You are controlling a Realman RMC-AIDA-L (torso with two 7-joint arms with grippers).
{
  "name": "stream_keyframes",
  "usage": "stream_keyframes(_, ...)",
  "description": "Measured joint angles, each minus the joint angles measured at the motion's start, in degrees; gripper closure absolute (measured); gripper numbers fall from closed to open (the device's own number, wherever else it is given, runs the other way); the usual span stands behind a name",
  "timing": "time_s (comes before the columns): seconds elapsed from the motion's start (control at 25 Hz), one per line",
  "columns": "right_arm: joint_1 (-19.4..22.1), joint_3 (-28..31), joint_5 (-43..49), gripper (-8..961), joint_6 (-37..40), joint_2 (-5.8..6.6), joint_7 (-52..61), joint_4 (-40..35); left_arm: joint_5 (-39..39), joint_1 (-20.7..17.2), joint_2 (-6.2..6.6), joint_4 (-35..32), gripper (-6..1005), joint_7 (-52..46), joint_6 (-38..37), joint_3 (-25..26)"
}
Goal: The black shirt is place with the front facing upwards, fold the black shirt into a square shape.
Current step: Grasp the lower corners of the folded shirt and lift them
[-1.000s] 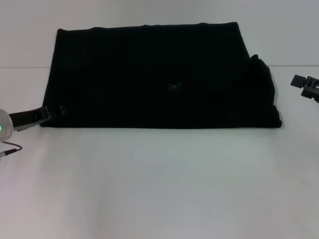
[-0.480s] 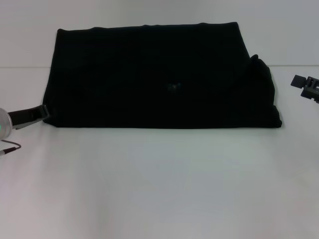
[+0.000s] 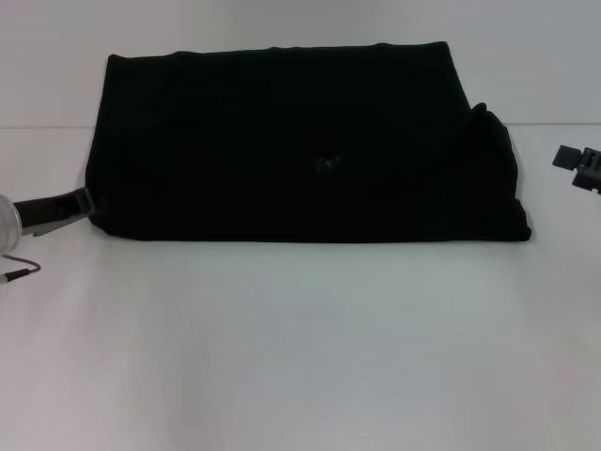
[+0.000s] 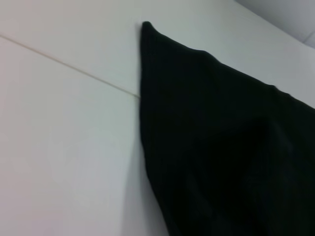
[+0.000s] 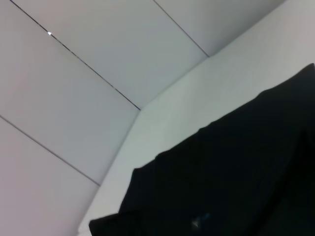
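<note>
The black shirt [image 3: 282, 141] lies mostly flat on the white table [image 3: 300, 348] as a wide folded rectangle. Its right end is bunched into a small hump, and a small blue label [image 3: 326, 165] shows near its middle. My left gripper [image 3: 83, 203] is at the far left, at the shirt's near-left corner. My right gripper [image 3: 571, 160] hangs at the far right, apart from the shirt's right end. In the left wrist view one pointed corner of the shirt [image 4: 221, 147] rests on the table. In the right wrist view the shirt [image 5: 221, 187] is seen from its right side, with the label [image 5: 199, 221].
A thin seam [image 3: 42, 126] runs across the table at the back, passing under the shirt. White wall panels [image 5: 74, 98] stand behind the table. A thin cable [image 3: 19, 272] trails by the left arm.
My left gripper has closed and risen a little at the shirt's near-left corner. The right gripper has shifted slightly to the right. That corner has been lifted and drawn in a little; the rest of the shirt lies as before.
</note>
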State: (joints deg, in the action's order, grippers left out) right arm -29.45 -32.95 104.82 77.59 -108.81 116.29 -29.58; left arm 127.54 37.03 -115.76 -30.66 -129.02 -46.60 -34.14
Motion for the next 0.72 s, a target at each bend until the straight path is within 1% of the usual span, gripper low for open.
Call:
stream_keyframes(0.04,-0.03,-0.09,0.68,140,0.01,0.3,0.75,-0.26,0.0,0.06,0.28,-0.03,989,-0.32,-1.06,0.05)
stream_keyframes(0.12,-0.54,-0.15,3.81,142,0.03,1.27,3.26,-0.74,-0.01,0.38,1.43,-0.48,997,-2.15,-4.78,0.3)
stream_keyframes(0.16,-1.01,-0.18,5.8,143,0.03,1.99,4.86,-0.95,-0.01,0.54,1.99,-0.87,997,-3.39,-6.44,0.31)
stream_keyframes(0.28,-3.15,-0.23,14.48,145,-0.02,4.09,10.9,-2.12,-0.02,1.12,3.55,-1.92,997,-6.99,-10.79,0.37)
stream_keyframes(0.36,-4.73,-0.24,19.95,147,0.0,4.73,14.7,-3.91,-0.02,1.68,4.29,-2.23,997,-8.51,-12.5,0.39)
stream_keyframes(0.52,-8.28,-0.27,30.02,150,-0.23,4.54,21.01,-7.2,0.6,2.93,5.12,-1.94,997,-9.71,-12.68,0.39)
stream_keyframes(0.64,-10.82,-0.28,34.48,153,-0.47,4.08,23.49,-7.46,2.43,3.81,5.29,-1.67,997,-10.75,-12.08,0.25)
stream_keyframes(0.72,-12.37,-0.33,36.69,154,-1.11,3.56,24.64,-7.2,3.02,4.1,5.3,-1.66,997,-11.05,-11.92,0.14)
